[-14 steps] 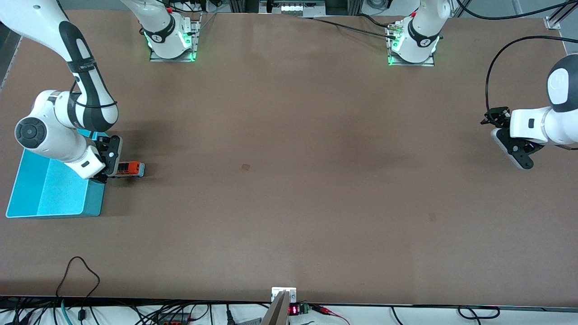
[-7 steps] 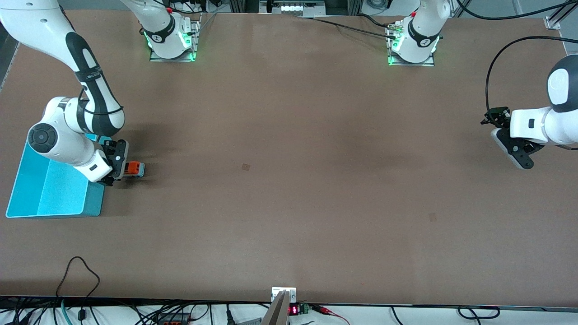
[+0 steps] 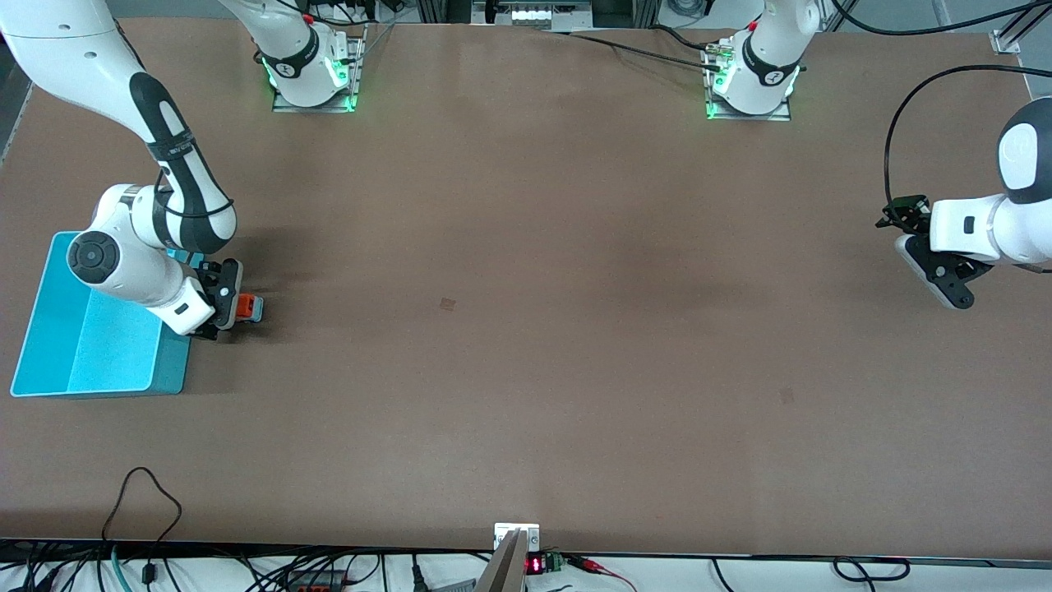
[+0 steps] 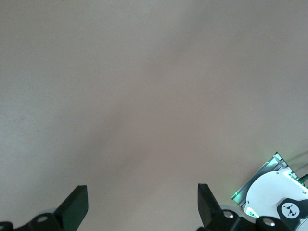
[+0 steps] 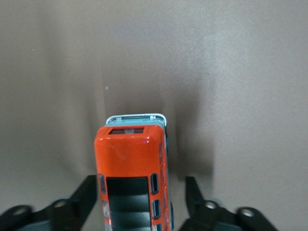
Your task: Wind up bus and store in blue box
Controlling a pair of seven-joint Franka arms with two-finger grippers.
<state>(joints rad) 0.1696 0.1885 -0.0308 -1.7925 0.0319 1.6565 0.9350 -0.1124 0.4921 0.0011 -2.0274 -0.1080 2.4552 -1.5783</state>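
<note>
The orange-red bus [image 3: 248, 306] stands on the table right beside the blue box [image 3: 107, 358], at the right arm's end. My right gripper [image 3: 228, 306] is low over the bus, open, with one finger on each side of its body. In the right wrist view the bus [image 5: 131, 161] lies between the fingers [image 5: 86, 193] with its white-grey end pointing away; small gaps show on both sides. My left gripper [image 3: 945, 284] waits open and empty above the table at the left arm's end; its fingertips [image 4: 76, 206] show over bare table.
The blue box holds nothing that I can see. Another arm's base [image 4: 281, 204] shows in the left wrist view. Cables and a small display [image 3: 534, 564] lie along the table edge nearest the camera.
My right gripper has moved away from the box along the bus and now covers more of it. The bus and the left arm have not moved.
</note>
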